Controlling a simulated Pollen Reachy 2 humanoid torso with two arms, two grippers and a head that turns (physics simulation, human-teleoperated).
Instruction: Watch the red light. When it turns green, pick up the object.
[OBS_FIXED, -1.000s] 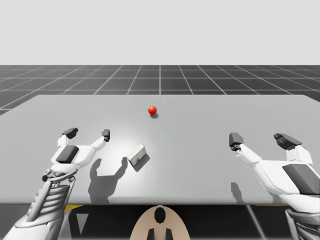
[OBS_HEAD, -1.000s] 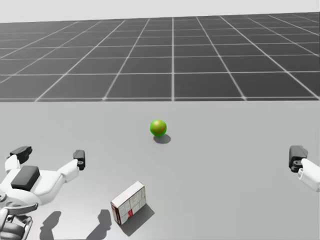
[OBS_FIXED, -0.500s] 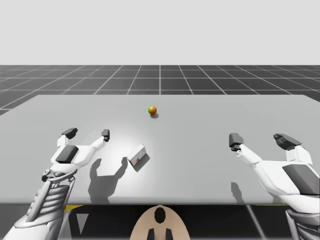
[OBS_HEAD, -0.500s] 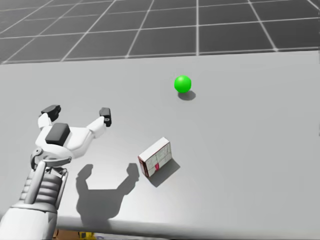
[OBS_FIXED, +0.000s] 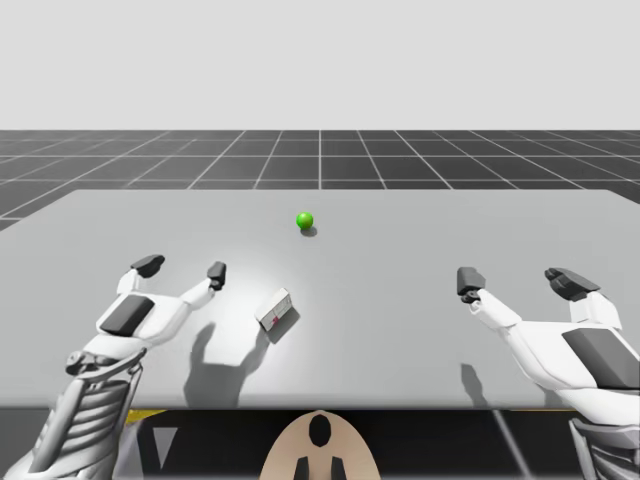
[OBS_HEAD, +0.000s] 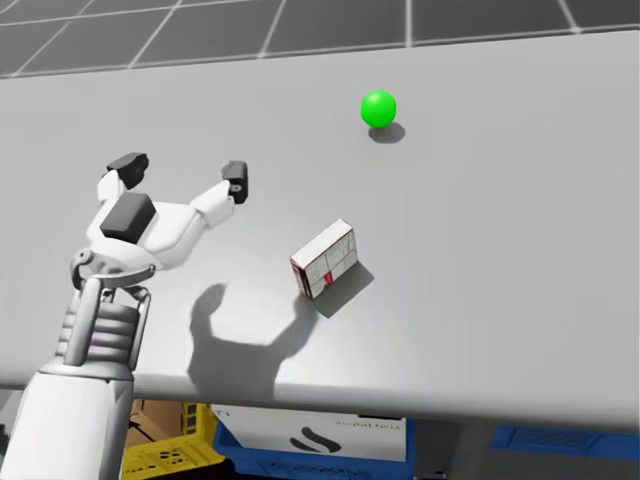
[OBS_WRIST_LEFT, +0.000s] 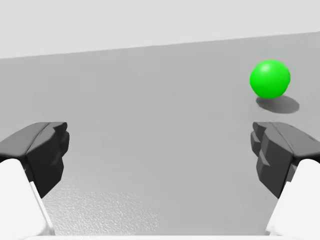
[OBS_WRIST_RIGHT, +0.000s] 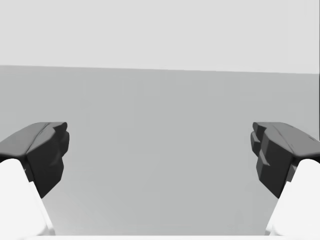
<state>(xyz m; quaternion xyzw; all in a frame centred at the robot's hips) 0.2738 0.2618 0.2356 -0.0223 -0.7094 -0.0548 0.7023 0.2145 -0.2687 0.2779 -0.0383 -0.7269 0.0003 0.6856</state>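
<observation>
Left gripper (OBS_FIXED: 182, 268): 2 dark-tipped white fingers spread wide, holding nothing, above the tabletop.
Right gripper (OBS_FIXED: 520, 282): 2 fingers equally wide apart, holding nothing, well apart from the box.
Object: small white rectangular box with red markings (OBS_FIXED: 275, 311), on the table near the left gripper's right side, not touching it.
Light: glossy green sphere (OBS_FIXED: 305, 221), beyond the box.
Surface: flat matte grey tabletop (OBS_FIXED: 400, 330).

Recording green on the light (OBS_FIXED: 305, 220), white with red markings on the box (OBS_FIXED: 274, 310) near it, grey on the table (OBS_FIXED: 400, 265).
</observation>
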